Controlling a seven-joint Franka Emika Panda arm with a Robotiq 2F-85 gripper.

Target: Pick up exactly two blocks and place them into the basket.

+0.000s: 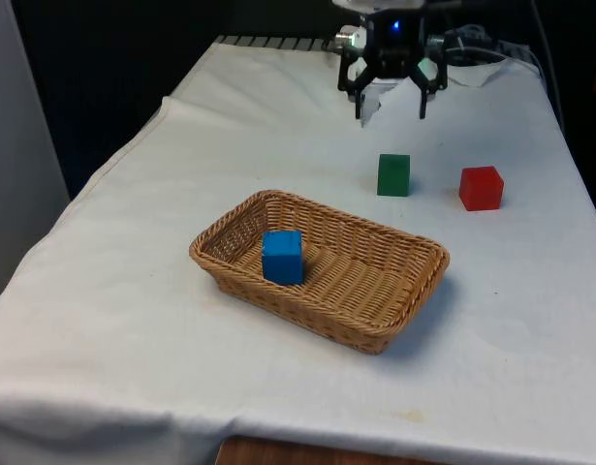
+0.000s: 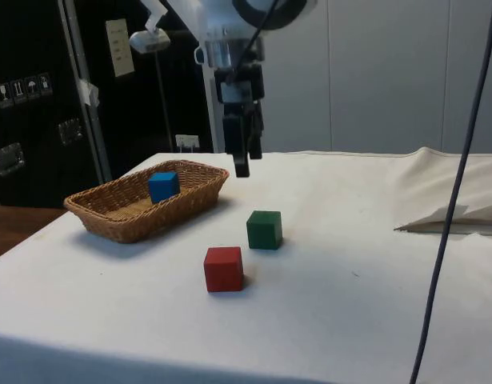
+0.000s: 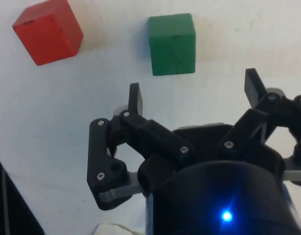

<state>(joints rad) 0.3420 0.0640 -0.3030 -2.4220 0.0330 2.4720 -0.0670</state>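
Nearest in the front view, the basket (image 1: 415,291) holds 1 blue block (image 1: 282,257). Beyond it on the cloth (image 1: 133,320) stand 1 green block (image 1: 393,174) and, well apart on the front view's right, 1 red block (image 1: 481,187). Farthest, the gripper (image 1: 391,105) hangs above the cloth, jaws wide, holding nothing. Count: 3 blocks, 1 basket. Risk, as I judge it: a descent off-centre could nudge the green block aside, and taking both remaining blocks would overshoot the 2.

One block (image 1: 282,257) lies in the basket (image 1: 414,291); two blocks (image 1: 393,175) (image 1: 481,188) sit side by side behind it.
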